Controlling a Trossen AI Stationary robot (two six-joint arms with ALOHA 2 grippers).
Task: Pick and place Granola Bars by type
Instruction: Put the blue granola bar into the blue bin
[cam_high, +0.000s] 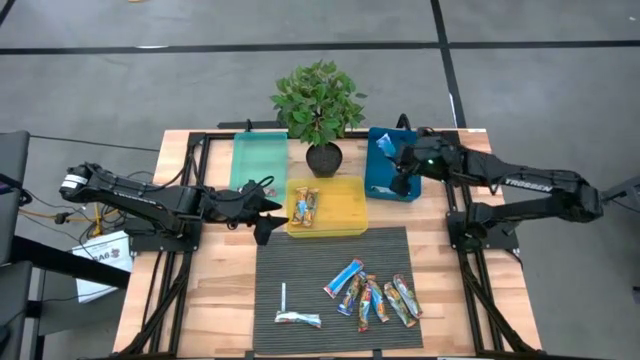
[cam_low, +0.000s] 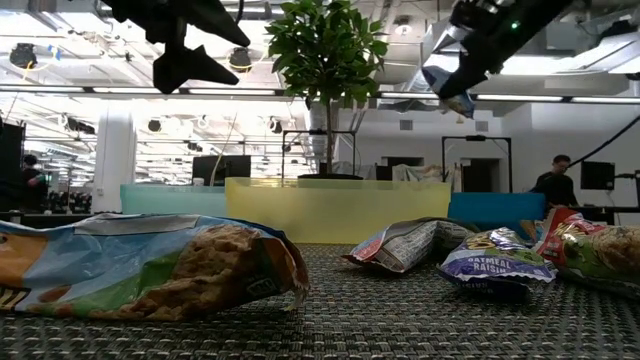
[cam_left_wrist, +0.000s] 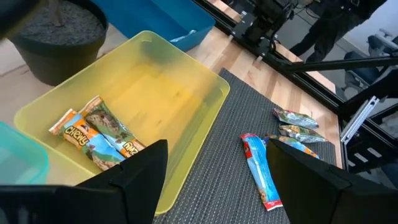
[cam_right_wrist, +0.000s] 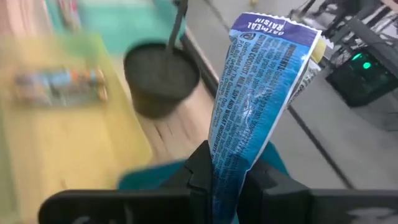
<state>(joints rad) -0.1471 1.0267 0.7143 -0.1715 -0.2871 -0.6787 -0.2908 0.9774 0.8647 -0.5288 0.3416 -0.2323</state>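
Several granola bars in blue, red-orange and green-orange wrappers lie flat on the dark mat. Another lies apart near the mat's front. Two green-orange bars lie in the yellow bin. My left gripper hovers open over that bin's near left corner. My right gripper is above the blue bin, shut on a blue bar. Something light blue lies in the blue bin. My right gripper pinches the blue bar by one end between its two fingers. The bar is lifted clear and sticks out from the gripper over the blue bin. The rest of the wrapper reaches out past the fingertips.
A teal bin stands left of the yellow one. A potted plant stands behind the bins, between the two arms. A thin white stick lies on the mat's left part. People show in the room beyond the table.
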